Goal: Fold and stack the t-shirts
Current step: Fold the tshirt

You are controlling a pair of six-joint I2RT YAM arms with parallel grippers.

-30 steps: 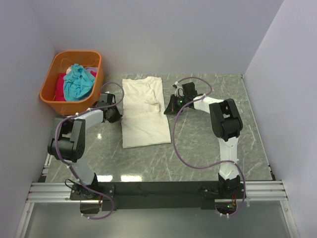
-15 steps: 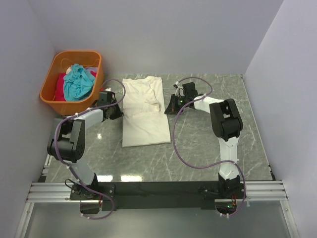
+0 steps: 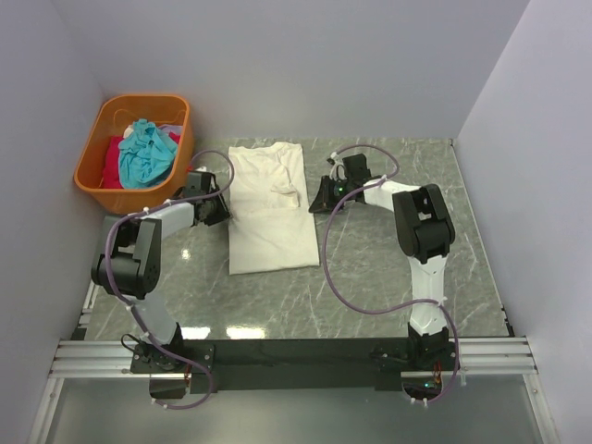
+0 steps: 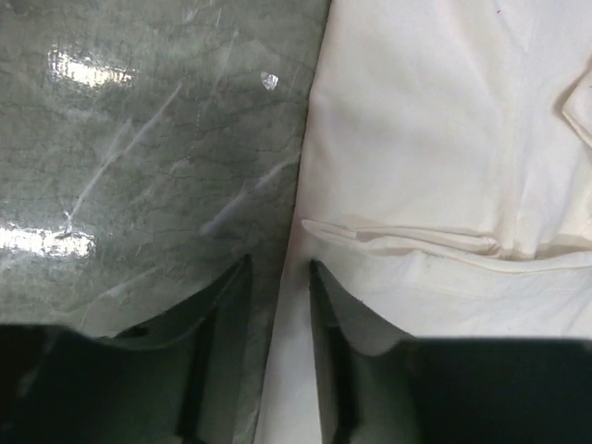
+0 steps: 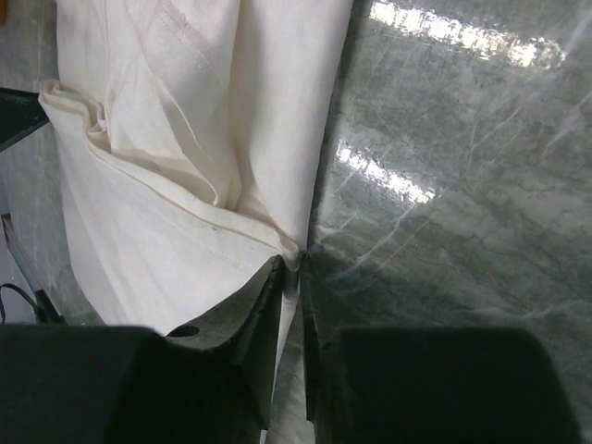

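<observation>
A large cream t-shirt [image 3: 270, 208] lies folded lengthwise in the middle of the table. My left gripper [image 3: 220, 207] is at its left edge. In the left wrist view the gripper [image 4: 277, 264] is narrowly open, and the cream t-shirt's [image 4: 444, 166] edge lies flat between the jaws. My right gripper [image 3: 314, 197] is at the shirt's right edge. In the right wrist view it [image 5: 292, 261] is barely open, with the cream t-shirt's [image 5: 166, 222] edge between the jaws. A teal t-shirt [image 3: 143, 153] and a red t-shirt [image 3: 112, 159] lie crumpled in the basket.
An orange plastic basket [image 3: 100, 191] stands at the back left, close to the left arm. White walls close in the table on the left, back and right. Purple cables loop over both arms. Bare green marble [image 3: 398, 268] lies right of and in front of the shirt.
My left gripper has moved a little right and away, up to the cream shirt's left edge. The right gripper has stayed at the right edge.
</observation>
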